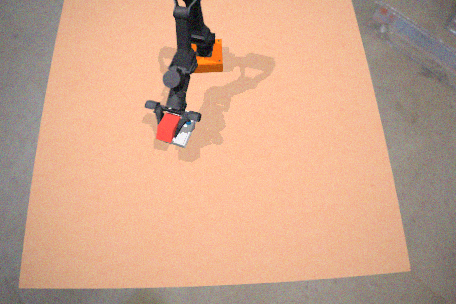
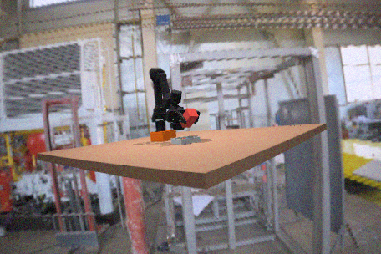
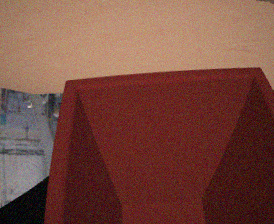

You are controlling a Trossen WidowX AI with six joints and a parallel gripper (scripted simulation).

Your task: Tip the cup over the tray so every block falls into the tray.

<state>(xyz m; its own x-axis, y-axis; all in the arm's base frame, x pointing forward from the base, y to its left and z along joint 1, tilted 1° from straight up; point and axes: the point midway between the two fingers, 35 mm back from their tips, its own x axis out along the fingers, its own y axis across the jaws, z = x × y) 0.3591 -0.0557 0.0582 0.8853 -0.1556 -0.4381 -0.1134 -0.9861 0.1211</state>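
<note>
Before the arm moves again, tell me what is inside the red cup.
No block shows inside the red cup; its deepest part is cut off in the wrist view.

top view high above the whole surface (image 1: pixel 225 202) (image 2: pixel 180 158) (image 3: pixel 138 35), exterior from beyond one corner, farther off, near surface level, wrist close in, surface shared
</note>
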